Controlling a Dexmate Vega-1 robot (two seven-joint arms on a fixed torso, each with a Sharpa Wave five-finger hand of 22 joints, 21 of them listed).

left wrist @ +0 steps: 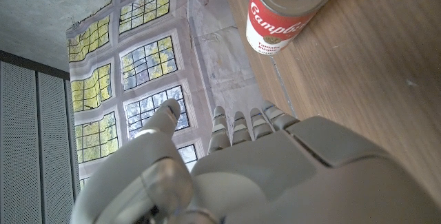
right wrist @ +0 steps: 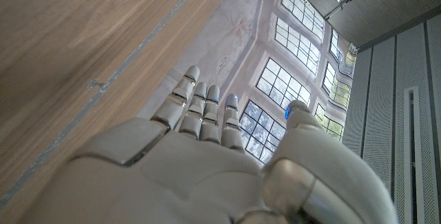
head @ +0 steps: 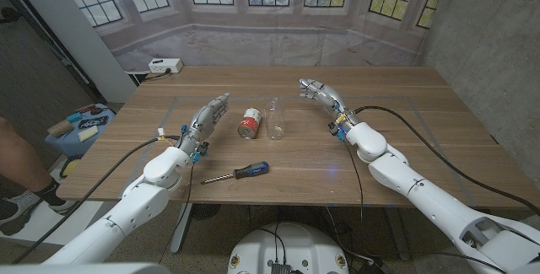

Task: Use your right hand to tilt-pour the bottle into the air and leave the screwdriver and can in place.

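At about nine o'clock of the wooden table, the left hand hovers stretched out with its fingers straight, close together and holding nothing. Just beside it, toward three o'clock, the red-labelled can lies on its side. At six o'clock from the can, near the table's front edge, rests the screwdriver with its blue-and-black handle. The clear bottle stands upright just right of the can, near the table's centre. At two o'clock of the bottle, with bare wood between them, the right hand hovers, fingers extended and empty. Bare tabletop stretches to the right edge.
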